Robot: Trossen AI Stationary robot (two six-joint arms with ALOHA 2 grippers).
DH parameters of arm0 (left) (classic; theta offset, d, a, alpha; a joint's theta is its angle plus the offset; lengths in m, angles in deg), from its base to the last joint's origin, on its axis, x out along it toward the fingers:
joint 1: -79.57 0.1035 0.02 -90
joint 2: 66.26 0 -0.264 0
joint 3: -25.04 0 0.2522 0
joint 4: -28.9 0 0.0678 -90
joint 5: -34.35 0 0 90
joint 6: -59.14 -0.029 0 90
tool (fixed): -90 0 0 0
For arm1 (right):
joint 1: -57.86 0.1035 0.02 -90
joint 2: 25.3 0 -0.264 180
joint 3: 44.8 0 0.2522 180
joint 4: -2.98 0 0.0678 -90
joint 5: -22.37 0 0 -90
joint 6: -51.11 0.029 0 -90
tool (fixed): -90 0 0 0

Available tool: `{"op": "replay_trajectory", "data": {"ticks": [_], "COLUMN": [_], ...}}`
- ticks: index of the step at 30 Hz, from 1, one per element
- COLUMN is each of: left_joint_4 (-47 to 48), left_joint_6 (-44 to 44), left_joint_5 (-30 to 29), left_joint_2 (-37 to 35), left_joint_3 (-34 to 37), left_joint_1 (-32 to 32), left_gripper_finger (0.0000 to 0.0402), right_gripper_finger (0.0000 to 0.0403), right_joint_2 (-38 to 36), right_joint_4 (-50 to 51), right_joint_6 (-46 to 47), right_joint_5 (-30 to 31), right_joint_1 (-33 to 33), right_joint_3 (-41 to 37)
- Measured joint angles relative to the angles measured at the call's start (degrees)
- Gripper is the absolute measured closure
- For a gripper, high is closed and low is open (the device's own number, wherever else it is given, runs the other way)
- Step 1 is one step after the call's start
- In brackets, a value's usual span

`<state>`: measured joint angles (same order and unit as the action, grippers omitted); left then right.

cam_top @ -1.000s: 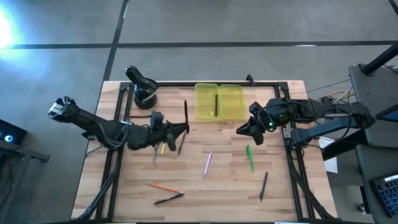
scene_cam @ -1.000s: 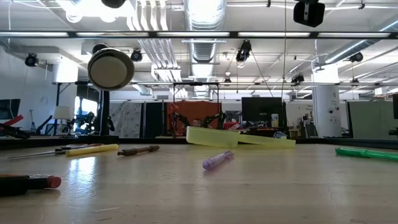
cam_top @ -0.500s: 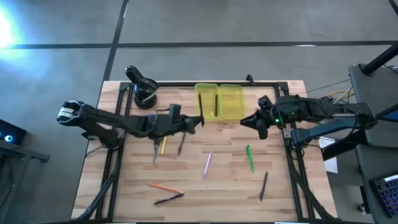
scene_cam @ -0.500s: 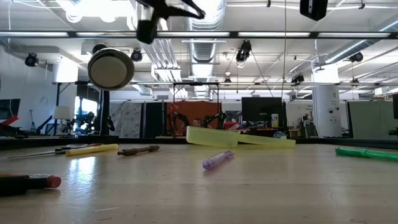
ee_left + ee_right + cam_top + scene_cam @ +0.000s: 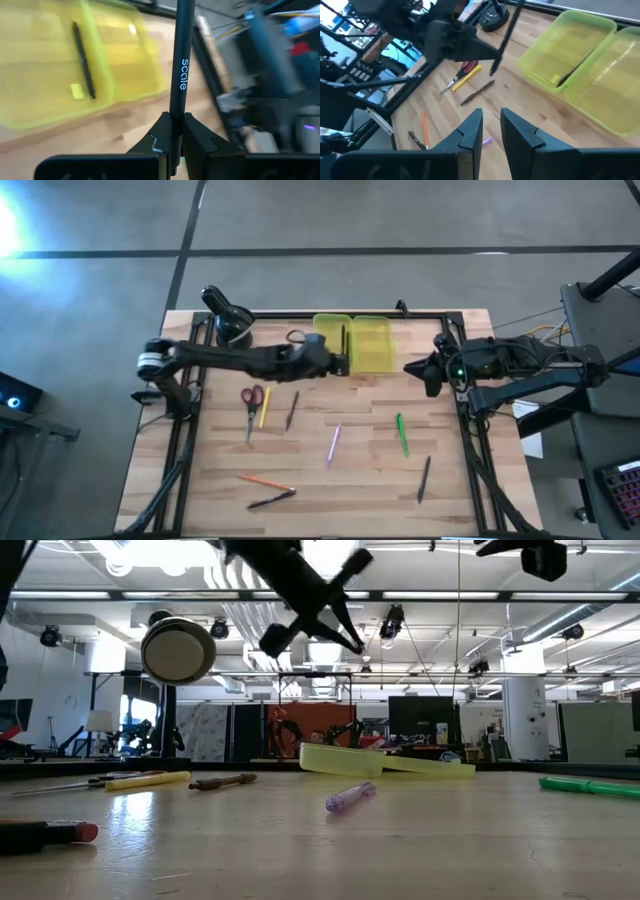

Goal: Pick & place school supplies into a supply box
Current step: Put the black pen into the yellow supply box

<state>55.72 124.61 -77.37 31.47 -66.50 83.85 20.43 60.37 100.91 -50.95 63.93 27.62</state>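
Left gripper (image 5: 174,145), fingers clamped on a black pen (image 5: 181,65), hangs over the yellow supply box (image 5: 354,344) at the table's far edge; right gripper (image 5: 491,132) fingers apart, empty

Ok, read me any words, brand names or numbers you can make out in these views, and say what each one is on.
"scale": pale lettering running along the black pen gripped in the left gripper, above the yellow supply box.
Small yellow tag inside the supply box: no text can be made out.
The other pens, pencils and scissors on the table: no readable text.
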Motion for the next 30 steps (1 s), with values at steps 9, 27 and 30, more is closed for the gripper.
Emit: {"op": "replay_trajectory", "data": {"ticks": [9, 27, 30], "left_joint_4": [16.67, 27.36, 25.95], "left_joint_6": [3.83, 7.7, 7.96], "left_joint_5": [0.13, 10.33, 10.41], "left_joint_2": [13.98, 26.72, 27.08], "left_joint_3": [-18.27, -26.06, -26.19], "left_joint_1": [5.99, 11.76, 12.11], "left_gripper_finger": [0.0394, 0.0394, 0.0394], "right_gripper_finger": [0.0342, 0.0342, 0.0342], "right_joint_2": [-0.61, -0.74, -0.75], "right_joint_4": [-0.08, 1.66, 1.87], "right_joint_6": [-0.07, -1.47, -2.27], "right_joint_5": [0.0, -0.03, -0.03], "right_joint_1": [0.04, 0.35, 0.35], "right_joint_3": [-0.84, -0.84, -0.84]}}
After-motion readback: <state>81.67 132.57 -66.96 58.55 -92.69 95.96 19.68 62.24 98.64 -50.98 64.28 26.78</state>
